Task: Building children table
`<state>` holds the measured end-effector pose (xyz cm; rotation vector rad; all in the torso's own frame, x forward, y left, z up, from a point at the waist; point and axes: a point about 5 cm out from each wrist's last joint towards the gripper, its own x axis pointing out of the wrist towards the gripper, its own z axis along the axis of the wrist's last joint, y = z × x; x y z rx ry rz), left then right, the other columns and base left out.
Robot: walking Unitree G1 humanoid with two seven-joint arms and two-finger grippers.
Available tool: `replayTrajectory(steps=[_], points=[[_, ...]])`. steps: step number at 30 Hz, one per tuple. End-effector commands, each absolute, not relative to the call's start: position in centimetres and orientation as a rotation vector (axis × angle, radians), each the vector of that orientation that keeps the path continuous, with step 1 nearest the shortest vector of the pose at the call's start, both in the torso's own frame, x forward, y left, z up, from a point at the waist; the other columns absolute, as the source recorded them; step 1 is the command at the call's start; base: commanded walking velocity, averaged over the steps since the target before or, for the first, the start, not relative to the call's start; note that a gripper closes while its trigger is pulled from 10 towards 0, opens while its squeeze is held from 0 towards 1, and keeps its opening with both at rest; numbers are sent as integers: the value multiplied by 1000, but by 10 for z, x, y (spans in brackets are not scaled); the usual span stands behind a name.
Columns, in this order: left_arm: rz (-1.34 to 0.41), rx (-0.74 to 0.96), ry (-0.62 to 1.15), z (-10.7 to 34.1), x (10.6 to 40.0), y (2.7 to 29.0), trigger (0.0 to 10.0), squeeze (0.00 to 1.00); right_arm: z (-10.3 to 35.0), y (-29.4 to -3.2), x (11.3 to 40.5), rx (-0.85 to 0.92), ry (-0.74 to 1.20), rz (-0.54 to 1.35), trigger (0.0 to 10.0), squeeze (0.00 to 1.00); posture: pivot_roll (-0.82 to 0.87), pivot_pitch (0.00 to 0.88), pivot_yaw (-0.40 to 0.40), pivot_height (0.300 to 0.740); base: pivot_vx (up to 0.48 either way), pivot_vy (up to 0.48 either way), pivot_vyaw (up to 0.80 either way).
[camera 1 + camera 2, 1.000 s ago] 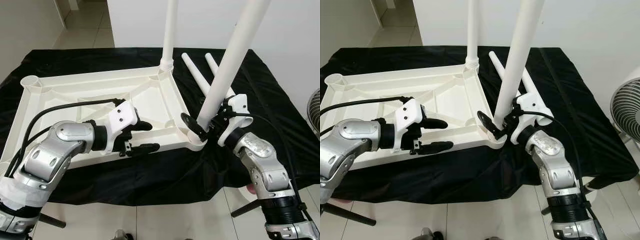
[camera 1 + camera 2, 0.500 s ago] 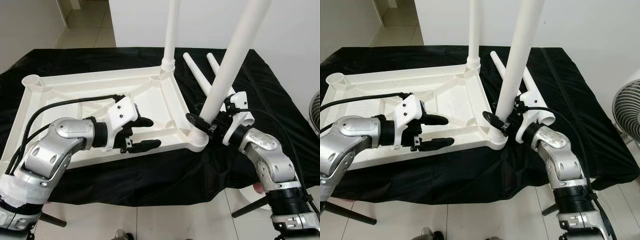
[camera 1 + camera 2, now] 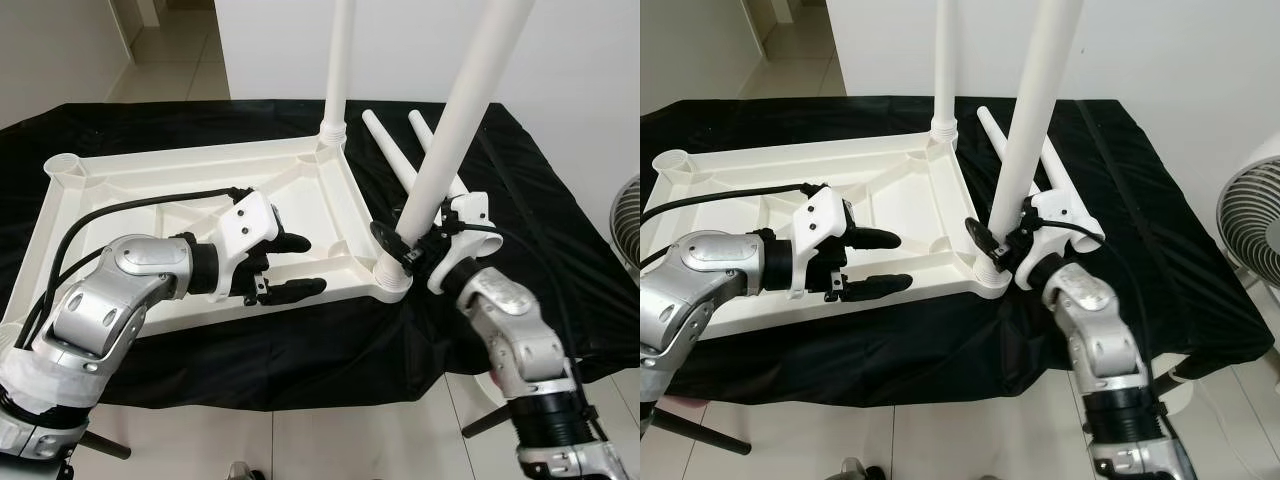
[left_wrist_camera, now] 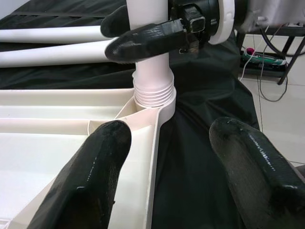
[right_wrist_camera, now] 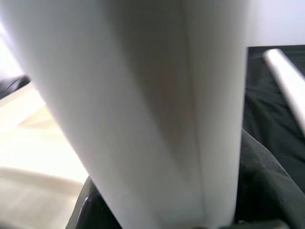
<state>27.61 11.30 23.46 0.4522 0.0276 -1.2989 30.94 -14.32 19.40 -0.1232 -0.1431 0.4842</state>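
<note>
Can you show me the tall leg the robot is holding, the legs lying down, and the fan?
Held table leg (image 3: 455, 110), left eye view, mid shaft.
Spare table legs (image 3: 392, 155), left eye view, one leg's shaft.
Fan (image 3: 1250, 205), right eye view, grille.

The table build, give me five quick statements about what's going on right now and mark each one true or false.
1. The white tabletop lies upside down on the black cloth. True.
2. The right gripper is shut on the near leg close to its threaded base. True.
3. The left gripper grips the far leg. False: it is open, beside the tabletop's near rim, holding nothing.
4. All four legs stand in their sockets. False: two stand upright and two spare legs lie on the cloth.
5. The corner socket on the far left holds a leg. False: it is open.
</note>
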Motion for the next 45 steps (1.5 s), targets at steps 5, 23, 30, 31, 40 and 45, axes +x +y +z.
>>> replayTrajectory(steps=[5,23,30,31,40,45], points=[[-1283,443,35,235,277,116,10000,0,155,-153,307,-93,26,303,0,0,-12,145,38,740,0,0,0],[-1275,442,40,234,278,118,10000,0,137,-140,295,-78,55,-80,10000,0,-10,143,33,740,0,0,0],[-1273,442,40,233,278,118,10000,0,151,-126,297,-31,-26,73,10000,1000,-12,143,31,740,0,0,0],[-1273,442,40,233,278,118,10000,0,156,-123,297,-11,-49,133,10000,0,-12,143,31,740,0,0,0],[-1273,442,38,233,278,119,10000,0,187,-131,300,-72,-195,319,10000,0,-13,138,30,740,0,0,0],[-1272,443,37,233,278,119,10000,0,196,-135,301,-131,-223,380,10000,0,-14,133,29,740,0,0,0]])
